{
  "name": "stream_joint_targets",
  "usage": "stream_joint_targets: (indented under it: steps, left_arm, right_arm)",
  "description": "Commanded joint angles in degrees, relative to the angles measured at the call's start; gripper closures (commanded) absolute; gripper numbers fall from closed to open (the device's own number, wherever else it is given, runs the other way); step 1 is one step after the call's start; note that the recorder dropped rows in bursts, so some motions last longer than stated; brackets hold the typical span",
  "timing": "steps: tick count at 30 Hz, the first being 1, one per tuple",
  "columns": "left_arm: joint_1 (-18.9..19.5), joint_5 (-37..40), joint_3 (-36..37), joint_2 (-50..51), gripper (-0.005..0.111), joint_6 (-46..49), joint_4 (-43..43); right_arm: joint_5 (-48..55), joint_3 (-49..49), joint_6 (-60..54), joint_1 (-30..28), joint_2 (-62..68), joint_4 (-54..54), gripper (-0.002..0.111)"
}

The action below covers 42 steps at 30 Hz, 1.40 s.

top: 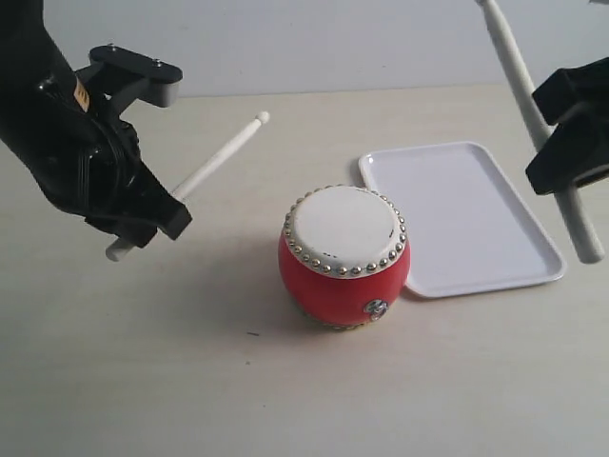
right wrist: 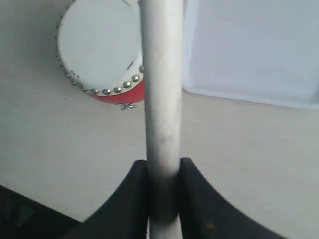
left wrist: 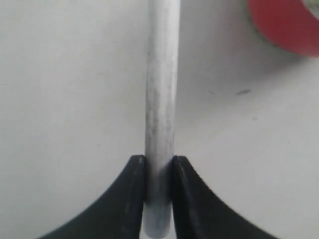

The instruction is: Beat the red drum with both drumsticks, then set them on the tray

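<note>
Exterior view showed the left tool (top: 147, 227) clamped on one drumstick (top: 224, 152), left of the red drum (top: 344, 257). The tray (top: 457, 214) lay just right of the drum. Farther right, the right tool (top: 550, 143) gripped the other drumstick (top: 519, 71).

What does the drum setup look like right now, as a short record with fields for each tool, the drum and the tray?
red drum: upright on the table, beside the tray; no stick touching it
left tool: shut on left drumstick, tip clear of the red drum
right tool: shut on right drumstick, held steeply, near the tray
tray: no stick on it yet
</note>
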Motion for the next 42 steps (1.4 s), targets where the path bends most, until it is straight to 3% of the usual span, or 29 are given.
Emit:
stream_joint_targets:
  steps: [1, 6, 14, 25, 36, 42]
  left_arm:
    - [-6.5, 5.8, -0.1, -4.4, 0.107, -2.2, -0.2]
    - [-11.8, 7.0, -0.1, -6.2, 0.107, -6.9, -0.4]
    - [-16.6, 7.0, 1.1, -6.4, 0.107, -9.3, -1.9]
    - [-17.2, 1.1, 9.9, -11.8, 0.107, -12.7, -2.6]
    - [-17.2, -0.4, 10.9, -15.1, 0.107, -12.7, -2.3]
    - [-17.2, 2.7, 7.9, -17.0, 0.107, -12.7, -2.6]
  right_arm:
    - [0.8, 2.6, 0.2, 6.1, -0.1, -2.7, 0.108]
    - [0.8, 9.9, 1.7, 11.8, -0.5, -4.3, 0.108]
    - [0.8, 14.0, 1.9, 18.7, -0.5, 0.2, 0.108]
    - [0.8, 14.0, 3.7, 19.1, 6.5, -1.9, 0.108]
    - [0.8, 7.6, 5.4, 19.1, 7.7, -1.6, 0.108]
    - [-4.3, 12.1, 6.0, 19.1, 13.3, -1.7, 0.108]
